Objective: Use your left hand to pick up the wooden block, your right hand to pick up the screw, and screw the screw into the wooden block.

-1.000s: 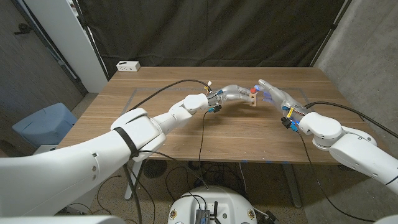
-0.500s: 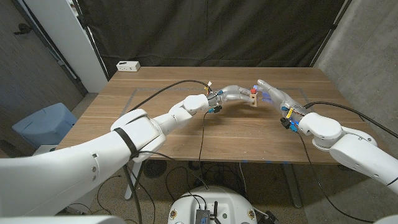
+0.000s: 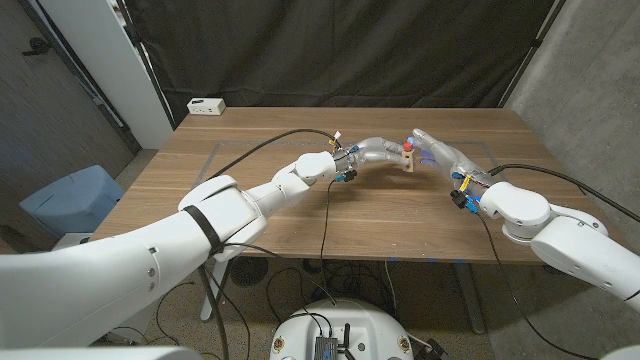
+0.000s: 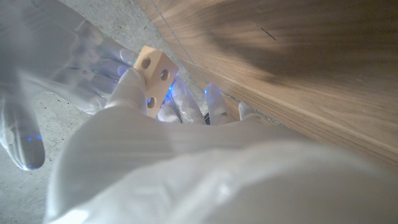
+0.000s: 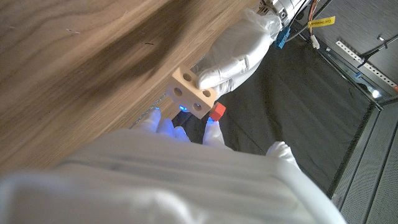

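The wooden table (image 3: pixel 300 215) is seen with both arms reaching over its far middle. A white power strip (image 3: pixel 206 105) lies at the far left corner. The left hand (image 3: pixel 378 151) is closed around the wooden block (image 3: pixel 407 158), which is held above the table's far middle; four holes are visible in it in the right wrist view. The right hand (image 3: pixel 440 152) is brought against the block, its fingers open by the red-headed screw (image 5: pixel 216 111) just beside the block's edge.
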### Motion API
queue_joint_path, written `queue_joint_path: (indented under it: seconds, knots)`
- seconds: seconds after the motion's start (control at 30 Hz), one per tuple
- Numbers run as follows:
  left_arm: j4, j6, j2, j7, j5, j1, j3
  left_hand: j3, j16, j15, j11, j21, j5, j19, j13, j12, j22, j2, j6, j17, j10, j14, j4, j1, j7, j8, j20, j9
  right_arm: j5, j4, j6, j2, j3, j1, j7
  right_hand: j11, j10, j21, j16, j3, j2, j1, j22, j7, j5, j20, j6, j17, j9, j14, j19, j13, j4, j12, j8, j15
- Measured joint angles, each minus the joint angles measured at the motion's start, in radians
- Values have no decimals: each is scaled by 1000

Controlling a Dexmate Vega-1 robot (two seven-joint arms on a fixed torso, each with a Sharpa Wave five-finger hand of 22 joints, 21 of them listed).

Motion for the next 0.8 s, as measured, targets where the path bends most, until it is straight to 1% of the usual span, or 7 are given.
queue_joint_path:
  seconds: [0.8]
  knots:
    - [8, 41, -3, 9, -3, -16, 9, 2, 0, 0, 0, 0, 0, 0, 0, 0, 0, 0, 0, 0, 0, 0, 2, 0, 0, -1, 0, 0, 0, -26, -26, -2, 6, -7, -12, 0, 0, 0, 0, 0, 0, 0, 0, 0, 4, 0, 0, 0, 0, 0, 0, 0, 0, 0, 0, 0]
